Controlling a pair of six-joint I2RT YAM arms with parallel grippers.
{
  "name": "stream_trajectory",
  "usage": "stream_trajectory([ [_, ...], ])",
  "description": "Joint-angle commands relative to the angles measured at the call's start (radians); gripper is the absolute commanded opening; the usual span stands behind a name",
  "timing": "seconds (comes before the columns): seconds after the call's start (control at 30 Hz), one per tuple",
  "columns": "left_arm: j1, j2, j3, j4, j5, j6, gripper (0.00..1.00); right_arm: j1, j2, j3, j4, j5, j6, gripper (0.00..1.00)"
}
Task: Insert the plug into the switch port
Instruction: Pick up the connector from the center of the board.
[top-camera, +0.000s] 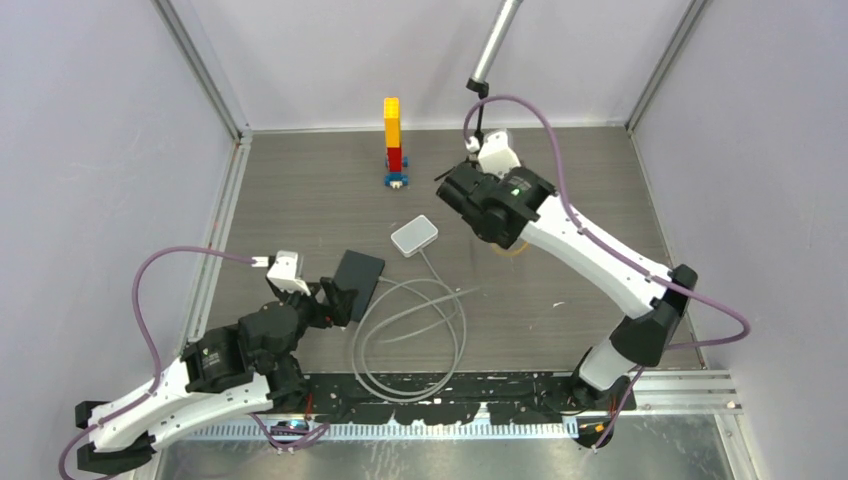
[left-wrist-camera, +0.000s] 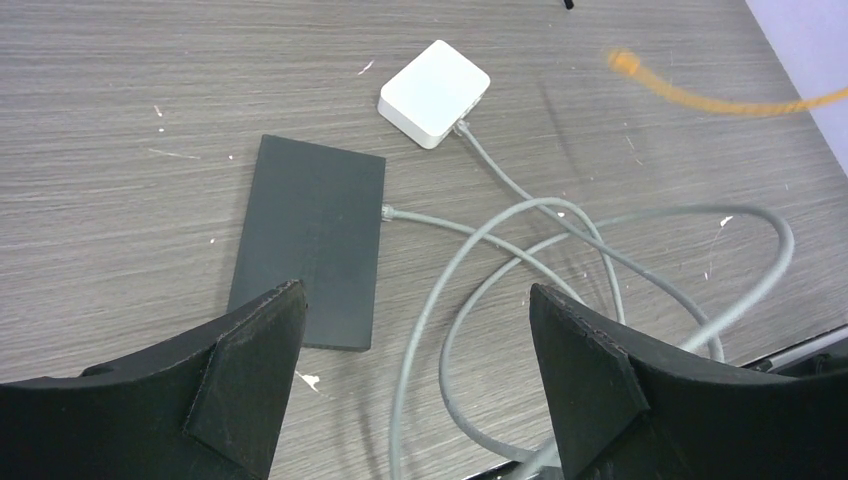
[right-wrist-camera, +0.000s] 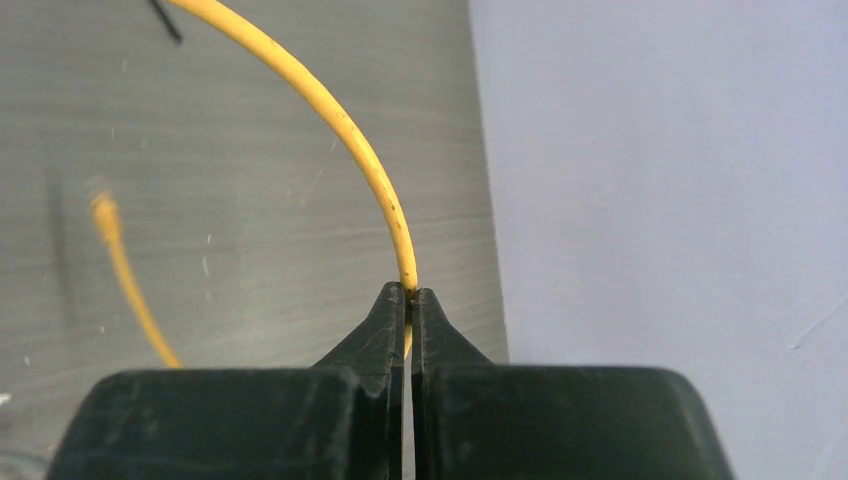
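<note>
Here, grey woodgrain table (top-camera: 300, 180), lilac walls (top-camera: 100, 150); left tool (left-wrist-camera: 415, 300) gapes empty, right tool (right-wrist-camera: 410, 295) pinches yellow cable (right-wrist-camera: 340, 120).

A grey cable (left-wrist-camera: 520, 200) is seen meeting the white box (left-wrist-camera: 435, 92); a black slab (left-wrist-camera: 312, 250) is laid near it, a blurred orange cable (left-wrist-camera: 700, 98) right of it.

Lab enclosure; aluminium-framed walls (top-camera: 80, 150)

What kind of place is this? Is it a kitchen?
No, it looks like a robot lab. The left arm and right arm are bolted to a table walled in by panels. The right pincer is shut on a yellow cable; a white box lies nearby.
</note>
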Motion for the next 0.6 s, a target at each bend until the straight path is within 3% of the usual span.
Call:
stream_trajectory([
  [0.0, 0.004, -0.015, 0.036, 0.036, -0.033, 0.002, 0.84, -0.006, -0.013, 0.158, -0.040, 0.150, -0.151, 0.01],
  [0.17, 0.003, -0.036, 0.043, 0.044, -0.027, 0.023, 0.84, -0.007, 0.005, 0.230, -0.036, 0.182, -0.197, 0.00],
  [0.27, 0.003, -0.022, 0.080, 0.083, 0.004, 0.068, 0.85, -0.007, -0.054, 0.199, 0.049, 0.140, -0.225, 0.00],
  [0.57, 0.004, 0.061, 0.107, 0.507, 0.231, 0.262, 0.87, -0.006, -0.456, -0.201, 0.627, -0.410, -0.469, 0.00],
])
